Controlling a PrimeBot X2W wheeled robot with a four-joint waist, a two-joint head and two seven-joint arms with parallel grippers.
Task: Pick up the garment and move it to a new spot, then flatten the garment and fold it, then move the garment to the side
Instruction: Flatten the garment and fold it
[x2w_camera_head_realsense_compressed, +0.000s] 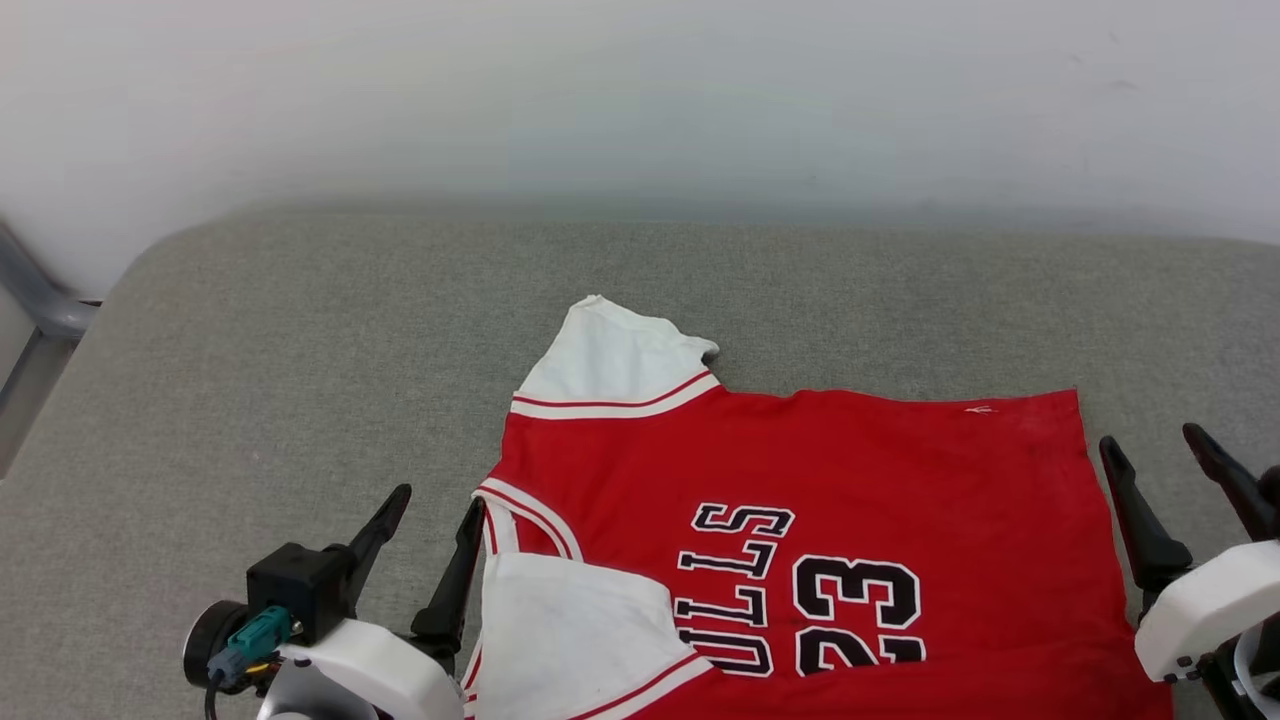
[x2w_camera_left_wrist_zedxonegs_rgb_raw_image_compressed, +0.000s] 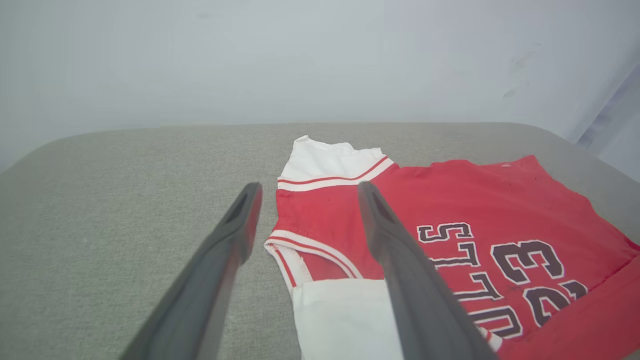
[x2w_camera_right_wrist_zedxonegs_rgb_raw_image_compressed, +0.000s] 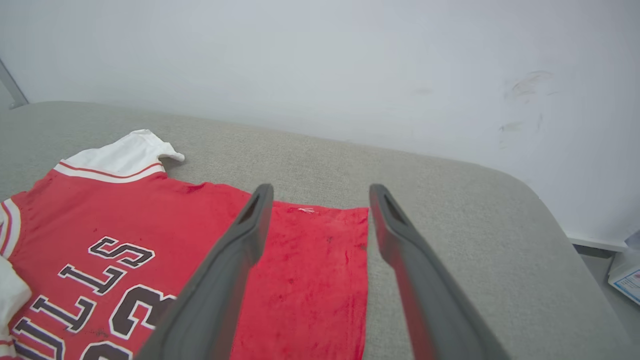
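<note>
The wide grey padded fabric surface (x2w_camera_head_realsense_compressed: 300, 380) carries everything. On it, right of centre and toward the near edge, the soft red jersey shirt with white sleeves (x2w_camera_head_realsense_compressed: 850, 470) lies sideways and mostly flat, neckline left, bottom edge right. That, I judge, is why my left gripper (x2w_camera_head_realsense_compressed: 437, 500) flanks the neckline and my right gripper (x2w_camera_head_realsense_compressed: 1150, 440) the bottom edge, each with fingers spread and holding nothing, ready to fold. The near white sleeve (x2w_camera_head_realsense_compressed: 570, 630) laps over the dark white-edged lettering (x2w_camera_head_realsense_compressed: 800, 590).
</note>
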